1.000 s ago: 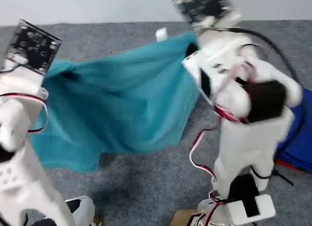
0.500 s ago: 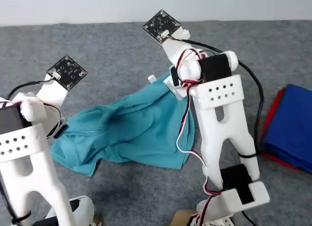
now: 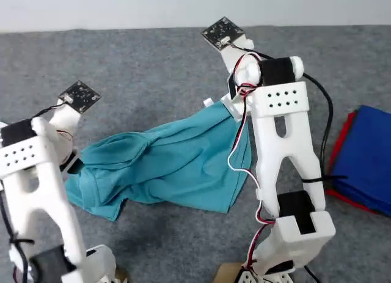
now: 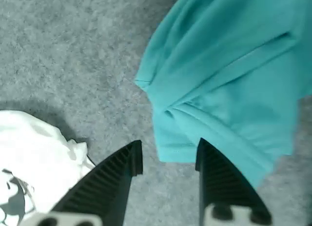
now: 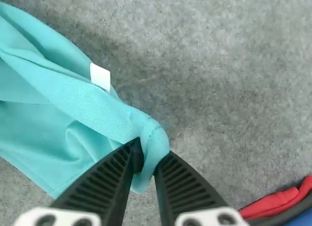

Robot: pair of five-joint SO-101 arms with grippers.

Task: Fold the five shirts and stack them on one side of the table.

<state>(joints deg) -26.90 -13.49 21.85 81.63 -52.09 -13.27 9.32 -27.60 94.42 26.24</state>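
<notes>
My right gripper (image 5: 148, 153) is clamped on a bunched bit of the teal shirt (image 3: 177, 167), at the collar edge w/ the small white tag (image 5: 100, 76) just beside the pinch. The fabric wad sits right between the tips, and the rest of the shirt trails away from them onto the grey tabletop (image 3: 134, 69).

My left gripper (image 4: 170, 155) is part open, gripping nothing. The shirt's hem corner lies on the tabletop between its tips, not pinched. Can't tell if the tips touch the cloth.

In the high view the shirt lies rumpled between my two arms, collar end up by the right arm, the other end by the left arm. At the right edge of the tabletop, well apart from the teal shirt, is a folded stack (image 3: 366, 154), blue on top w/ red under it.

Vs 1 s ago: the shirt hung spread in the air between both arms, and it's now down on the tabletop. Vs 0.5 s ago: the right arm has shifted to the right, taking the collar and tag w/ it, so the shirt is drawn out a bit longer. The left end has barely moved.
</notes>
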